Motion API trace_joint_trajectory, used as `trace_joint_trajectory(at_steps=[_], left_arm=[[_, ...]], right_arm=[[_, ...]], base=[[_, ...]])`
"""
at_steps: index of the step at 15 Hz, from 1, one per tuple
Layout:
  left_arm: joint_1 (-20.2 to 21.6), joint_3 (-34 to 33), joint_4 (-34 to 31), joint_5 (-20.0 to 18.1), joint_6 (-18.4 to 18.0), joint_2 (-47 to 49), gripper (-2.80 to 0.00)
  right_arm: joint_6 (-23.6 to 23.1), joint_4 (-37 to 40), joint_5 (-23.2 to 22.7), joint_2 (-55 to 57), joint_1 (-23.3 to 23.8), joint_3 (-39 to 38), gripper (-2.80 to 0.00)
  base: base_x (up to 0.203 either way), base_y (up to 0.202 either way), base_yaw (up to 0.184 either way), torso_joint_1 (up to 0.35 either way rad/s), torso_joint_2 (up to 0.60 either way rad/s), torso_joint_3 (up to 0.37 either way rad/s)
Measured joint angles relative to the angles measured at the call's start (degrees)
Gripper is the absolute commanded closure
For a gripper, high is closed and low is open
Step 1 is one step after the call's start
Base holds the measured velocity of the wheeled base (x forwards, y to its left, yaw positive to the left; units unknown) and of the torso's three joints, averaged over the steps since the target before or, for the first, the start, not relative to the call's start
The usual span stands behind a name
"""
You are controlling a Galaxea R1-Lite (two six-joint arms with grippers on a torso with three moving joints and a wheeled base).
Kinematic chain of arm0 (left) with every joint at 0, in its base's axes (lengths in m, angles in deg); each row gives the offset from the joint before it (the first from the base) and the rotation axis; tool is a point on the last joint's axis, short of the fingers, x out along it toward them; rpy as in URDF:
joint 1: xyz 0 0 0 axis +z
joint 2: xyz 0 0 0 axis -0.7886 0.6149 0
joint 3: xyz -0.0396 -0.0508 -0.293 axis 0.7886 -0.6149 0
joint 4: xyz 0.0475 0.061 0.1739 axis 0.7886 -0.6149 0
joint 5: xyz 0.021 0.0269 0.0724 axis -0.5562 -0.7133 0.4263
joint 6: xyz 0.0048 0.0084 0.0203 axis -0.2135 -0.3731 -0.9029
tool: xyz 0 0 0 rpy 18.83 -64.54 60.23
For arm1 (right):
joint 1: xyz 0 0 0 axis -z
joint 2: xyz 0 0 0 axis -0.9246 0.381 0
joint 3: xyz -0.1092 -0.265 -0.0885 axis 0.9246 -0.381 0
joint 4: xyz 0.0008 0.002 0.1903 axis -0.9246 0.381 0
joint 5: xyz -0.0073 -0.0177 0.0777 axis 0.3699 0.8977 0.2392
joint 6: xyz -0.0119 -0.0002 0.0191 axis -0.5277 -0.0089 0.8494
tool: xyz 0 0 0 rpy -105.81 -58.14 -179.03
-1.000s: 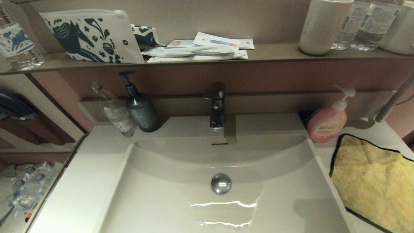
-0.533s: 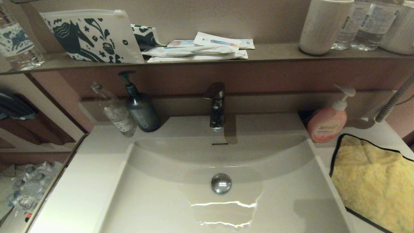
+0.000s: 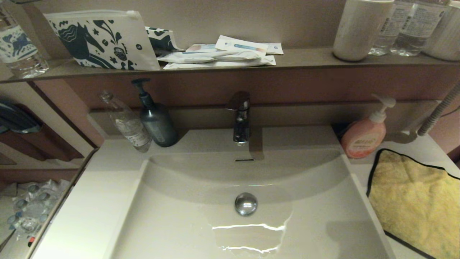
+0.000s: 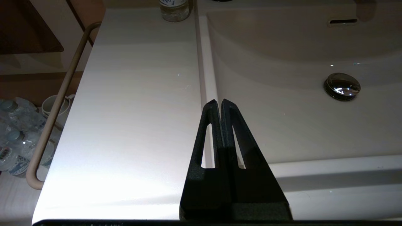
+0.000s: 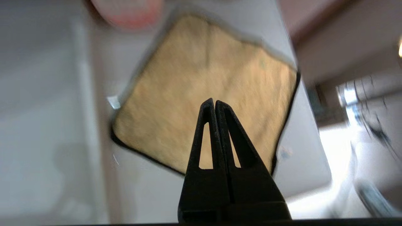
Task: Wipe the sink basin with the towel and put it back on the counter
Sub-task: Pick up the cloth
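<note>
Head view: towel [image 3: 413,201] spread flat on the desk [image 3: 427,149] to the right of the sink basin [image 3: 201,230], just beside the pink soap dispenser [image 3: 363,135]. Chrome drain plug [image 3: 246,204] in the middle of the basin floor, faucet [image 3: 240,117] behind it at the back rim. Dark pump bottle [image 3: 155,118] and clear bottle [image 3: 126,124] at the back left corner. No arm or claw in sight here.

Left wrist view: left claw [image 4: 219,103] clenched, tips pressed together and grasping nothing, hanging above the seam between the desk's left side and the basin's left edge. Drain plug [image 4: 342,86] well apart from the tips, off toward the basin's middle. No towel within this view.

Right wrist view: right claw [image 5: 212,103] likewise clenched, empty, poised above the towel [image 5: 188,94], apart from it. Tips over the cloth's middle. Towel flat on the desk, black edging visible along its borders, pink dispenser [image 5: 128,12] just past its far corner.
</note>
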Motion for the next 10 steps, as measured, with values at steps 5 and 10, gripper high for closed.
trace_joint_trajectory(at_steps=[5, 10], left_arm=[[0.0, 0.0, 0.0, 0.0, 0.0, 0.0, 0.00], [0.0, 0.0, 0.0, 0.0, 0.0, 0.0, 0.00]], right_arm=[[-0.1, 4.1, 0.3, 12.9, 0.5, 2.7, 0.00], [-2.1, 2.6, -3.0, 21.0, 0.6, 0.1, 0.00]], base=[[0.000, 0.000, 0.000, 0.000, 0.00, 0.000], [0.000, 0.000, 0.000, 0.000, 0.00, 0.000]])
